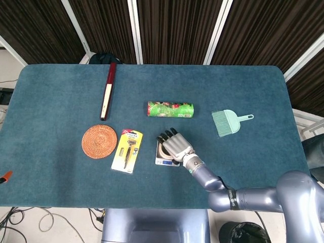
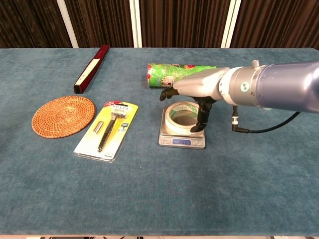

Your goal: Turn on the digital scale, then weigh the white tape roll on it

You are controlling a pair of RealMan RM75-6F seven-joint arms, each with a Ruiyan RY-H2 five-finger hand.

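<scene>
White tape roll (image 2: 182,117) flat, hole upward, on digital scale (image 2: 181,141)

Lit digits on the blue display at the near edge of the digital scale (image 2: 182,136), too small and blurred to read. Printed header on the razor blister pack (image 2: 106,130) left of the scale, at its far end, lettering there but not legible. Busy green and red print on the wrapped roll (image 2: 174,72) just beyond the scale, no words to make out. Pale strip along the dark red case (image 2: 91,68) at far left, no characters discernible. Nothing readable anywhere in either view.
</scene>
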